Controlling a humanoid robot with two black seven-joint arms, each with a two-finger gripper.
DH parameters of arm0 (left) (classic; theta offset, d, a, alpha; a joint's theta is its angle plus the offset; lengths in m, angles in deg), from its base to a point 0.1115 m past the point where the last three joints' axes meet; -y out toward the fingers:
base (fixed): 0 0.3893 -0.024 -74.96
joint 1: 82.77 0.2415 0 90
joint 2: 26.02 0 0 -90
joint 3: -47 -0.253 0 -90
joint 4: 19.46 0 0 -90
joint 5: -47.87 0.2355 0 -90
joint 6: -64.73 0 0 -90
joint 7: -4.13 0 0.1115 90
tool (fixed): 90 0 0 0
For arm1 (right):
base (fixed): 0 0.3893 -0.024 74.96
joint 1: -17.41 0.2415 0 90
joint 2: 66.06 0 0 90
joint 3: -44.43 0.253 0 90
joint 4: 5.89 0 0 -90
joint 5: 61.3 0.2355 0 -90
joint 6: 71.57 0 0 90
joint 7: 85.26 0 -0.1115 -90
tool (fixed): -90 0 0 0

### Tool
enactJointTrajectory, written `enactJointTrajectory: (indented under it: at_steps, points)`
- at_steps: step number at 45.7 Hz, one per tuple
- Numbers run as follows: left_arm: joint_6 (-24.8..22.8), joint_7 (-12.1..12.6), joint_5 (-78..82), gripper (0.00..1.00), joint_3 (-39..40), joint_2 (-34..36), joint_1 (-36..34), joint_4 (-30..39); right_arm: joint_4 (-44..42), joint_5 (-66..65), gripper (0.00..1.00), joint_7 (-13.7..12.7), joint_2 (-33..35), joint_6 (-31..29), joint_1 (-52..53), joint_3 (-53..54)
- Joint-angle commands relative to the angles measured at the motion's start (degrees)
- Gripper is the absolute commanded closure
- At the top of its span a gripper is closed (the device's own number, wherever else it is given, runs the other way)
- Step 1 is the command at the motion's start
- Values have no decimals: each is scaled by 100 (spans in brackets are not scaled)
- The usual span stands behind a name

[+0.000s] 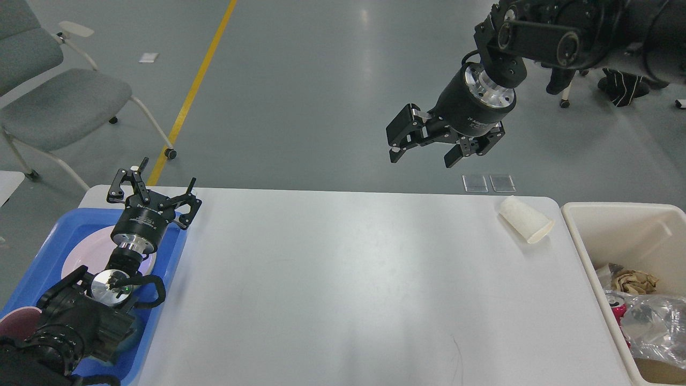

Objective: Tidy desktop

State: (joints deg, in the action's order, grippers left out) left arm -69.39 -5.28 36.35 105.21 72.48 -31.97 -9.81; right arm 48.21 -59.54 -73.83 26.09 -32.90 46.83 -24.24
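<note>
1. The large white rectangular desktop with rounded corners (332, 289) fills the lower middle of the head view, below both grippers and stretching between them.
2. The left gripper (154, 187), black with two fingers, is at the desktop's far left corner, above the far end of a blue plastic tray (166, 268) that lies along the desktop's left edge. Its jaws are spread apart with nothing between them.
3. Behind the left gripper's fingertips, toward the robot, a round pale pink plate (86, 252) lies in the tray, partly hidden by the arm. A dark red cup-like rim (19, 320) shows at the tray's near left corner.
4. The right gripper (426, 150), black with a silver wrist ring, hangs high in the air beyond the far edge of the desktop. Its jaws are spread apart and hold nothing.
5. A white paper cup (525, 219) lies on its side at the desktop's far right corner, below and to the right of the right gripper's jaws, well apart from them.
6. A cream rectangular plastic bin (584, 236) stands just beside the desktop's right edge, to the right of the cup. It holds crumpled brown paper (635, 280) and a clear plastic bag (651, 324).
7. A grey chair with a white frame (59, 102) stands on the floor beyond the left gripper.
</note>
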Motion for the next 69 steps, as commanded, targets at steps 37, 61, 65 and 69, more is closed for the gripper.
enactJointTrajectory:
  at_steps: [37,61,65,69]
  points:
    - [0,0,0,4,6,2,0,-7,-4,0,0,0,13,9,-190,20]
    - [0,0,0,4,6,2,0,2,-4,0,0,0,488,9,-454,20]
    - [0,0,0,4,6,2,0,2,-4,0,0,0,488,9,-454,20]
    - [0,0,0,4,-3,-7,0,2,-4,0,0,0,514,9,-454,20]
